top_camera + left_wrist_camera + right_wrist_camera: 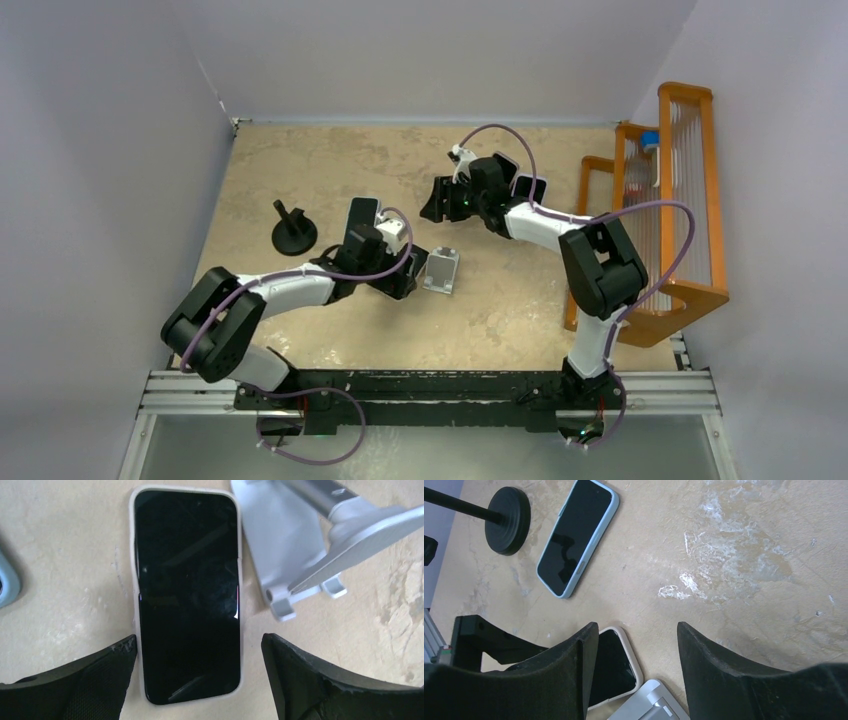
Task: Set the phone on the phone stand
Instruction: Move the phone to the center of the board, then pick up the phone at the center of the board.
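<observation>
The task is judged not yet done; the phone (pixel 189 595), in its pale case, is seen lying flat and screen-up on the bench (pixel 60 580), just beside the silver phone stand (pixel 290 545) but not on it. The left hand (pixel 198 640) is spread wide, one finger at each side of the phone's near end, and nothing is gripped; the right hand (pixel 636 627) is held above the bench, partly opened and empty. A blue-cased phone (pixel 574 535) and a black round-based post (pixel 509 520) lie farther off, untouched. Everything is judged left to do: the phone is to be grasped, lifted and set on the stand; whether the stand is upright cannot be told.
</observation>
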You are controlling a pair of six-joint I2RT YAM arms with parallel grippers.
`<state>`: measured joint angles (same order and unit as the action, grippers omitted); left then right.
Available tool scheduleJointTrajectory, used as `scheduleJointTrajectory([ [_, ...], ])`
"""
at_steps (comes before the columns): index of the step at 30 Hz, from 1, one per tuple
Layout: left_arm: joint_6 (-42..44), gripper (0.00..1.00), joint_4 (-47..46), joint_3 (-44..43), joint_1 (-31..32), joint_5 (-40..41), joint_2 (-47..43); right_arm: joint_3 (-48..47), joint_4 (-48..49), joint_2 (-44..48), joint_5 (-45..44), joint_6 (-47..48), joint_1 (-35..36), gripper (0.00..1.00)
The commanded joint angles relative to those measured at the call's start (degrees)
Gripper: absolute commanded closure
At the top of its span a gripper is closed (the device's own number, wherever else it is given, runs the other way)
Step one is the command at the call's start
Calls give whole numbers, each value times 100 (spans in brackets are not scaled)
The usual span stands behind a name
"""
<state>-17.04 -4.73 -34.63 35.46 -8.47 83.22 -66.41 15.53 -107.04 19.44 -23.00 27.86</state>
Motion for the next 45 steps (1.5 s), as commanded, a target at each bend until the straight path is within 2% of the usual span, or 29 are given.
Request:
scheduleJointTrajectory([
  [1, -72, 8, 29, -139, 289, 308, 377, 10, -83, 366, 119, 137, 9, 38],
  [9, -248, 6, 143, -220, 636, 1133, 788, 41, -120, 434, 128, 161, -6, 38],
  [15, -466, 5, 618, -553, 1113, 1985, 1277, 23, -155, 495, 117, 164, -25, 38],
  [19, -553, 14, 774, -650, 1138, 2090, 1416, 45, -164, 559, 130, 167, -50, 38],
  [21, -581, 23, 796, -667, 1134, 2059, 1437, 58, -165, 594, 134, 166, -71, 38],
  [25, -705, 51, 801, -648, 1135, 1843, 1496, 91, -157, 655, 146, 168, -102, 38],
  [26, -757, 63, 803, -631, 1132, 1773, 1515, 97, -151, 672, 143, 170, -104, 38],
  [28, -875, 92, 768, -562, 1137, 1631, 1608, 124, -126, 692, 130, 171, -120, 38],
  [29, -940, 100, 759, -525, 1145, 1568, 1625, 127, -121, 689, 138, 165, -127, 38],
  [37, -1019, 100, 243, -338, 1126, 1701, 896, 173, 184, 382, 408, 127, -140, 39],
  [38, -968, 96, 327, -435, 1115, 1740, 874, 175, 244, 358, 443, 124, -136, 39],
  [40, -916, 56, 697, -668, 1112, 1868, 968, 180, 338, 371, 479, 97, -138, 39],
  [42, -963, 27, 1043, -822, 1121, 2011, 1013, 175, 322, 417, 494, 97, -138, 39],
  [43, -1095, 20, 1172, -836, 1121, 2164, 958, 177, 289, 456, 511, 108, -135, 39],
  [45, -1377, 16, 1348, -730, 1125, 2383, 670, 180, 239, 509, 500, 137, -134, 39],
])
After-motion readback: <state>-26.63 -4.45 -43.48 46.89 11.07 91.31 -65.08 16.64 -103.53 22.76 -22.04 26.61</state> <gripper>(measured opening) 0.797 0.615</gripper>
